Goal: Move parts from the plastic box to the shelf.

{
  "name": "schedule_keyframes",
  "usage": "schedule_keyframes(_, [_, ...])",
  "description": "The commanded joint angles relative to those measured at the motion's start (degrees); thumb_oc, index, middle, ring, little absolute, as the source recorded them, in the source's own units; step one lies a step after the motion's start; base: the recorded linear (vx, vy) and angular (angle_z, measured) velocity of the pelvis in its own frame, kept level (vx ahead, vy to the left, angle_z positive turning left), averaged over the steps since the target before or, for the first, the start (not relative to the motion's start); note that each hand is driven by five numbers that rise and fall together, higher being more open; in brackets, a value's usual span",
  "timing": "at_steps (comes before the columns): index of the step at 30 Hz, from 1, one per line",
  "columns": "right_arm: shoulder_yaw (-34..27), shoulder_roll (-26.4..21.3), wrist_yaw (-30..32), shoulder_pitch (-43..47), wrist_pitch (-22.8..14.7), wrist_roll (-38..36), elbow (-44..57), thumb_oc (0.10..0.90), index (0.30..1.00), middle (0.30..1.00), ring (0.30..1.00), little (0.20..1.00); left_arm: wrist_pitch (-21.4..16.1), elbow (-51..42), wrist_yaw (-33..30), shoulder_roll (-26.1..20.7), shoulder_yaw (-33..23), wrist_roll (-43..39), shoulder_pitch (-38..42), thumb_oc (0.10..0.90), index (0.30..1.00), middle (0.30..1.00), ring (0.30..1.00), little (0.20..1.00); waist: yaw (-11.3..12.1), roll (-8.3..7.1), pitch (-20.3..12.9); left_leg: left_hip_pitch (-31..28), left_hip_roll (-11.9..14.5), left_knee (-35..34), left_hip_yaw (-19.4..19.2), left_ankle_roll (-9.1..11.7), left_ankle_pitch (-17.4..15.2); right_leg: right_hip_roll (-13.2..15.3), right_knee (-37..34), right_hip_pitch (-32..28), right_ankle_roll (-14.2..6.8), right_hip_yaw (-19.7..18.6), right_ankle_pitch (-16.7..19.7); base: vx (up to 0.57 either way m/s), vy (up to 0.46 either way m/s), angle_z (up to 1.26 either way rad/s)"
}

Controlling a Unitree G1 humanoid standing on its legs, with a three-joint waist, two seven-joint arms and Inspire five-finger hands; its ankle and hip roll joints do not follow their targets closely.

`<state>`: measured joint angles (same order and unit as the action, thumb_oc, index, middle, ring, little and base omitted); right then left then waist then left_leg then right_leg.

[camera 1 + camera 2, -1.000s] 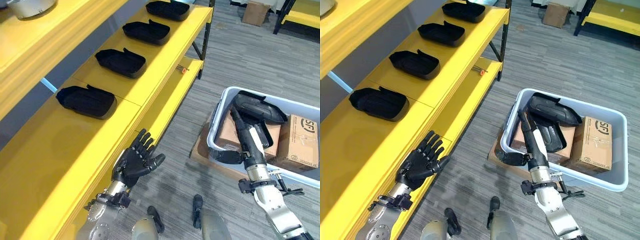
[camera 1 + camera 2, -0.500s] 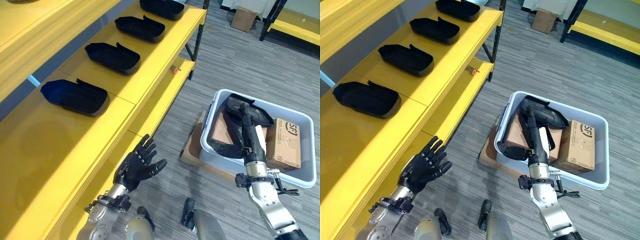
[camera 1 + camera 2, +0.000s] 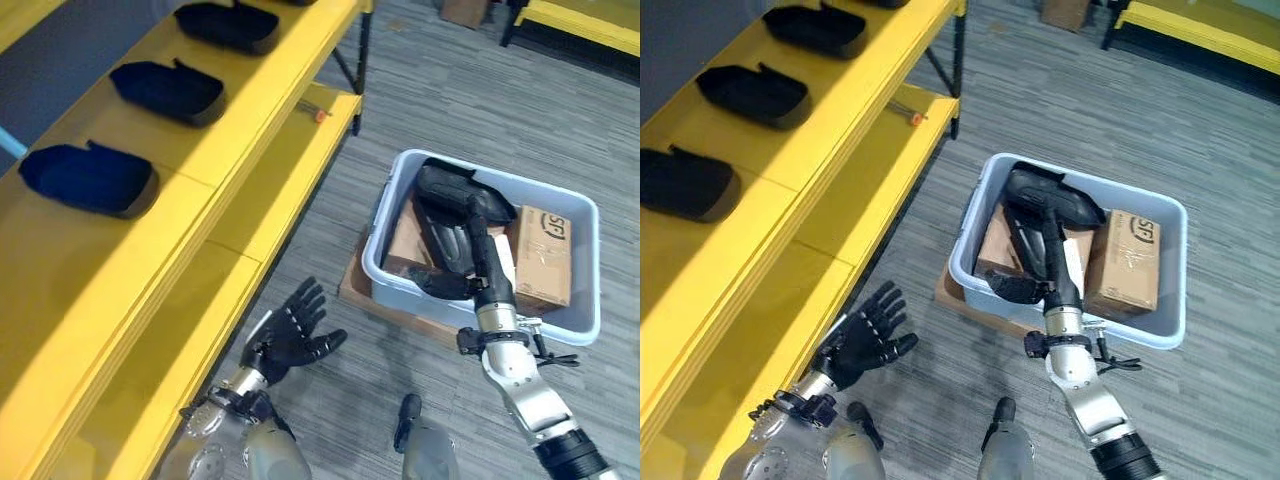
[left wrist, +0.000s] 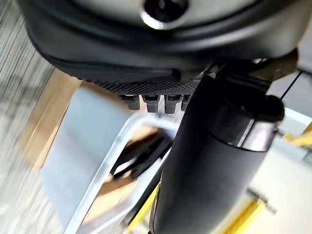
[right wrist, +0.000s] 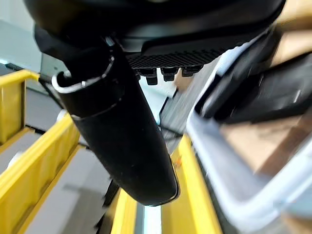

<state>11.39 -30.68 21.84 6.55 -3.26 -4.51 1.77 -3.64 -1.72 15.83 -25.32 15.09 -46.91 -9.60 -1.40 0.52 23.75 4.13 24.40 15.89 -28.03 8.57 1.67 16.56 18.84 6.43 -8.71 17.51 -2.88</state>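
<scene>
The right hand (image 3: 478,262) reaches into the plastic box (image 3: 584,268) at the right of the frame, lying along a black part (image 3: 450,195); whether its fingers close on the part I cannot tell. The part's long axis runs roughly in line with that forearm, towards the upper left. The left hand (image 3: 292,336), fingers spread and holding nothing, sits at lower centre, beside the yellow shelf (image 3: 190,240) (four black parts (image 3: 88,178) already there). The right hand is far nearer.

Silver-grey arms, each ending in a dark robot hand (image 3: 290,340)
</scene>
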Motion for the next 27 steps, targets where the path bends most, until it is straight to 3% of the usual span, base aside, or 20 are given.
schedule_keyframes(1, [-5.8, -1.8, -2.5, 2.4, -2.9, 3.6, 6.7, 0.900, 1.000, 1.000, 1.000, 1.000, -2.3, -9.9, 2.8, -1.8, -3.0, -1.4, 0.3, 0.900, 1.000, 1.000, 1.000, 1.000, 1.4, -0.65, -3.3, -1.3, 1.3, 3.0, 1.3, -2.3, -7.0, 4.4, 3.7, -0.1, 0.0, 0.5, -5.4, 0.14, -0.206, -0.18])
schedule_keyframes(5, [-6.6, -5.0, -2.8, 3.1, -3.5, 6.1, 5.6, 0.900, 1.000, 1.000, 1.000, 1.000, -1.8, -10.7, 2.5, -1.7, -4.1, -2.0, -1.2, 0.900, 1.000, 1.000, 1.000, 1.000, 1.3, -0.40, -3.7, -2.0, 1.2, 1.6, 4.4, -2.4, -5.5, 2.8, 6.1, 1.9, 1.8, -1.3, -5.8, 0.09, -0.168, -0.13])
schedule_keyframes(8, [-7.3, -6.8, -3.4, 4.2, -4.9, 6.2, 5.7, 0.900, 1.000, 1.000, 1.000, 1.000, -1.1, -11.0, 2.1, -1.8, -4.4, -1.8, -1.1, 0.900, 1.000, 1.000, 1.000, 1.000, 1.3, -0.26, -3.6, -2.1, 1.1, 1.3, 6.1, -2.4, -5.8, 2.8, 8.5, 3.6, 2.1, -2.3, -6.7, 0.05, -0.104, -0.19])
schedule_keyframes(13, [-7.9, -10.9, -3.6, 11.1, -6.2, 9.4, 5.5, 0.900, 1.000, 1.000, 1.000, 1.000, 0.5, -10.3, 1.3, -3.1, -2.6, -1.1, 1.5, 0.900, 1.000, 1.000, 1.000, 1.000, 0.8, 0.85, -2.7, -1.4, 1.3, 1.7, 6.2, -1.6, -3.7, 2.8, 11.5, 5.7, 3.4, -2.0, -8.0, 0.03, -0.040, -0.11])
schedule_keyframes(17, [-7.4, -13.3, -3.4, 15.6, -6.0, 13.0, 6.4, 0.900, 1.000, 1.000, 1.000, 1.000, 0.4, -10.0, 1.0, -4.0, -2.1, -2.2, 2.7, 0.900, 1.000, 1.000, 1.000, 1.000, 0.7, 1.49, -2.2, -1.0, 0.7, 1.3, 6.4, -1.6, -3.6, 3.5, 13.3, 7.7, 3.2, -2.5, -8.2, 0.00, 0.000, -0.04])
schedule_keyframes(24, [-6.1, -18.9, -5.9, 22.0, -4.4, 15.3, 6.7, 0.900, 1.000, 1.000, 1.000, 1.000, -0.2, -10.8, 1.7, -5.7, -1.9, -1.3, 2.9, 0.900, 1.000, 1.000, 1.000, 1.000, 1.7, 2.24, -1.0, 0.2, -0.8, 2.3, 6.5, -2.2, -5.9, 5.6, 17.7, 11.4, 2.9, -2.5, -8.9, 0.01, -0.069, 0.07])
schedule_keyframes(27, [-3.9, -20.8, -7.3, 24.0, -5.2, 18.5, 5.9, 0.900, 1.000, 1.000, 1.000, 1.000, 0.2, -10.8, 1.2, -7.0, -2.4, -1.1, 3.1, 0.900, 1.000, 1.000, 1.000, 1.000, 1.9, 2.17, -1.3, -0.6, -1.6, 3.3, 7.1, -2.1, -7.8, 5.9, 20.5, 11.1, 3.1, -2.4, -11.8, 0.05, -0.197, 0.08])
